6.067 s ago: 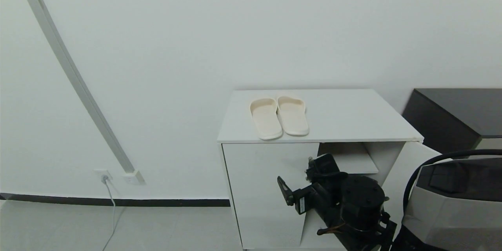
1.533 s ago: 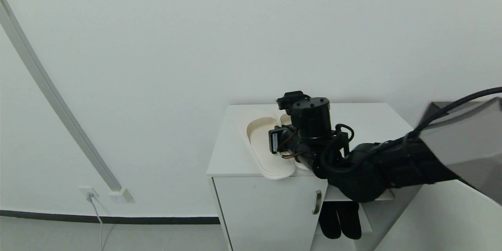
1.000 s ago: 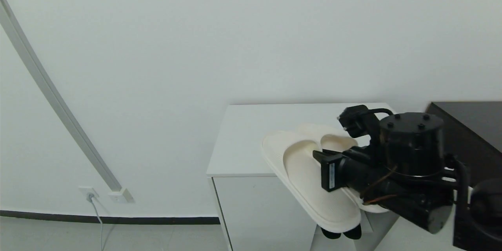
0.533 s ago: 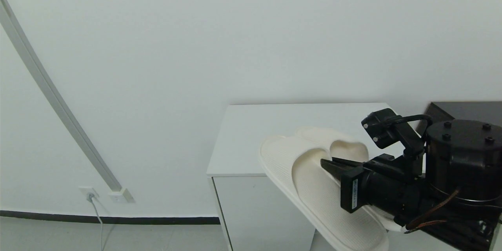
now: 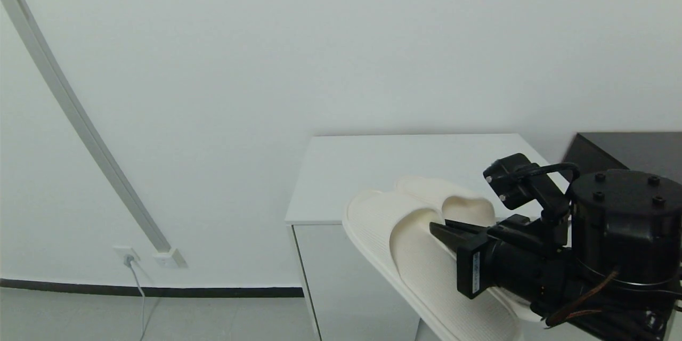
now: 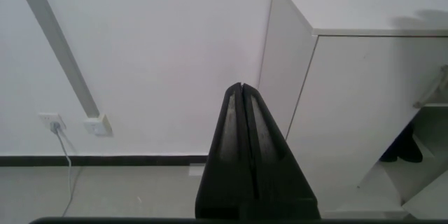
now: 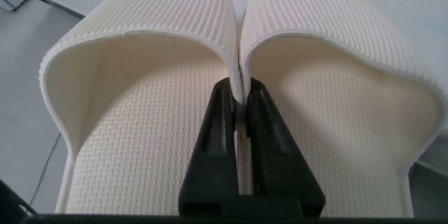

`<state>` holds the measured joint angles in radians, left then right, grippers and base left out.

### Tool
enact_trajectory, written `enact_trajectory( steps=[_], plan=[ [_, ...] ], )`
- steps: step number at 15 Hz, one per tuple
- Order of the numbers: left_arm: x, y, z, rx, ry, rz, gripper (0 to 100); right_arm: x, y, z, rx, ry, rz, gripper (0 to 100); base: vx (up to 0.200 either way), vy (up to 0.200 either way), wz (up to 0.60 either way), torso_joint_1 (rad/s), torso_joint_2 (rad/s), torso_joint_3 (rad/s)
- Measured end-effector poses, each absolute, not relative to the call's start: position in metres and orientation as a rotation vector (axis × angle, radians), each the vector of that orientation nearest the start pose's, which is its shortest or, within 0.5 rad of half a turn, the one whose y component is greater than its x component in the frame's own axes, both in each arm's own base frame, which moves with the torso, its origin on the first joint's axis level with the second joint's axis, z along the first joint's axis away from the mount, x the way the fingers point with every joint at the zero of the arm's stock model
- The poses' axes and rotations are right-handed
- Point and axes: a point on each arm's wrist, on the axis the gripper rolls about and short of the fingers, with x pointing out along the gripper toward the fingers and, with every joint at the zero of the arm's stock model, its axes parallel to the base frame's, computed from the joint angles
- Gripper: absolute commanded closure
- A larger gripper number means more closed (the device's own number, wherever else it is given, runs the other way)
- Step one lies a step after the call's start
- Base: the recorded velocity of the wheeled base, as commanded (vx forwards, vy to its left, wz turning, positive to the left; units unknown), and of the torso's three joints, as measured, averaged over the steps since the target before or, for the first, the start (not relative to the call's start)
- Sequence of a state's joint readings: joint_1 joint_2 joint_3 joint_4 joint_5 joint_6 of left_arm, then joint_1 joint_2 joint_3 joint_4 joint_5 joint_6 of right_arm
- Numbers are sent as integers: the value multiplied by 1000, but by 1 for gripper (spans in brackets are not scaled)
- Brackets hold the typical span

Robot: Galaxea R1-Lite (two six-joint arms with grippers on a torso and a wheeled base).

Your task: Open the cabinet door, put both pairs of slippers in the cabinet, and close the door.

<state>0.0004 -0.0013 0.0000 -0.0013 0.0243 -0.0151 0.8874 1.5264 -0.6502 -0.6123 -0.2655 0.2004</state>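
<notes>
While my right gripper [image 7: 240, 89] clamps the two inner strap edges together, the pair of cream slippers [image 7: 140, 91] hangs side by side in the air, off the cabinet [image 5: 405, 160] top and tilted down in front of it. I judge the step in hand to be carrying this pair to its shelf. My right forearm lies about level across the cabinet's front, wrist pointing toward my left, with the slippers out ahead of the fingers. My left gripper [image 6: 241, 94] is pressed shut on nothing, held low and aimed at the cabinet from off to one side. Past the closed door panel [image 6: 350, 112] the open compartment [image 6: 392, 182] waits. Next I must lower the pair, level it and swing it in there without catching the shelf edge. A dark shape [image 6: 402, 147] low inside may be the other pair; I cannot be sure. Behind everything stands the white wall [image 5: 319, 37].
</notes>
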Motion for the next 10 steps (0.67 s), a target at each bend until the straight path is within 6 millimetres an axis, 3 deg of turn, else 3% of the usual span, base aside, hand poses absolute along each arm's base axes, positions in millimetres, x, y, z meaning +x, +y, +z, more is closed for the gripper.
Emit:
enact_trajectory(
  steps=[4,10],
  plan=[
    [-23,0,76,-15,-2,25,100,166,194,186,44,288,593,100,-200,0,0,-1,1,0],
    [-23,1,76,-15,-2,24,100,166,195,184,36,295,590,100,0,0,0,0,0,0]
  ],
)
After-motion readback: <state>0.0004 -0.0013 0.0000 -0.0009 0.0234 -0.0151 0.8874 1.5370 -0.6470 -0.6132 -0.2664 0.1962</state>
